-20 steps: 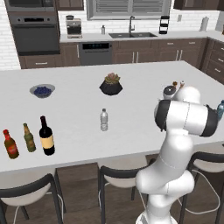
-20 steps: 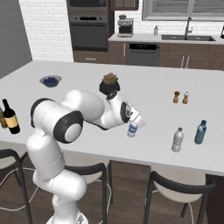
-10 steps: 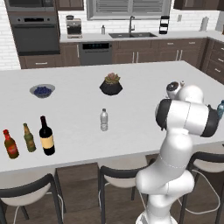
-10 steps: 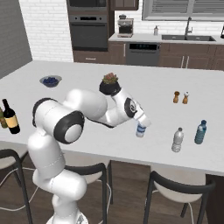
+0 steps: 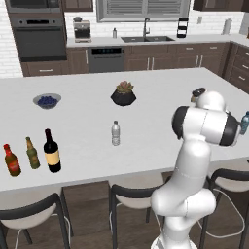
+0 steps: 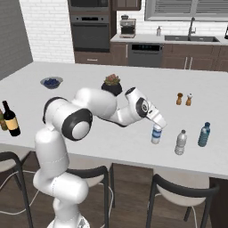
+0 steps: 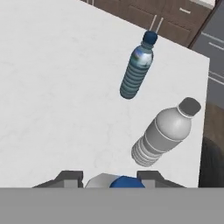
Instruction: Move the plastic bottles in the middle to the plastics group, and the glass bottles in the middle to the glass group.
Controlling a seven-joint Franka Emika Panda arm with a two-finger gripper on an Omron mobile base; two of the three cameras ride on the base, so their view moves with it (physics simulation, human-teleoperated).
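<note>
**A:** Item one, gripper and load?

**B:** Gripper (image 6: 156, 126), over the right part of the island counter (image 6: 111, 129), fingers pinched on the blue-label water bottle (image 6: 156, 134). Bottle upright, at or just above the counter; contact with the surface cannot be told. In the hand view, its blue cap shows between the finger tips (image 7: 70, 176).

**A:** Plastics group?

**B:** Two units, standing right of the held bottle: clear greyish bottle (image 6: 180, 142), just beside it, then teal-blue bottle (image 6: 204, 134) near the counter's right edge. Contents cannot be told.

**A:** Remaining plastic stock?

**B:** One plain water bottle (image 5: 115, 133), upright, alone at mid-counter, well apart from the group.

**A:** Glass?

**B:** Far left end, front edge, in a row: red-labelled brown bottle (image 5: 10, 160), olive-green bottle (image 5: 32, 153), black wine bottle (image 5: 51, 151), tan label, tallest. All upright, near one another.

**A:** Other containers?

**B:** Grey bowl (image 5: 47, 100), holding dark blue berries. Black pot (image 5: 123, 96), holding a succulent. Two shakers (image 6: 184, 99), side by side, behind the plastics.
</note>
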